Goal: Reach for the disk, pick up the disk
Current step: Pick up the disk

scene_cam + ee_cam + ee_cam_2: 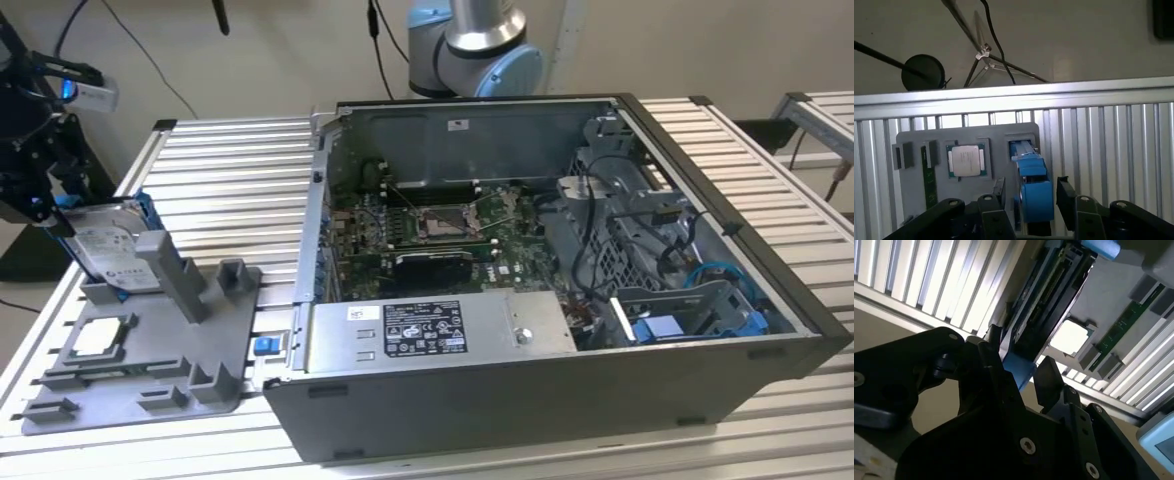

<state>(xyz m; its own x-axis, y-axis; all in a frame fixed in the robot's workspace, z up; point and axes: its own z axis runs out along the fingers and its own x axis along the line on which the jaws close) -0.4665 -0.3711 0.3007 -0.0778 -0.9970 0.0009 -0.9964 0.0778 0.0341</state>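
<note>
straddling disk (1029,165): tool (1030,187) spread, one finger each side of its blue edge, no squeeze seen. disk upright in grey fixture (160,330) on table (214,150), exterior view's left. reach looks done, lift not yet.

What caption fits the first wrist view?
Open gripper straddles the disk standing in its grey fixture, processor chip alongside.

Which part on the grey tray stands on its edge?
The disk in its blue carrier: it stands upright in a slot, while the square chip lies flat on the tray.
</note>
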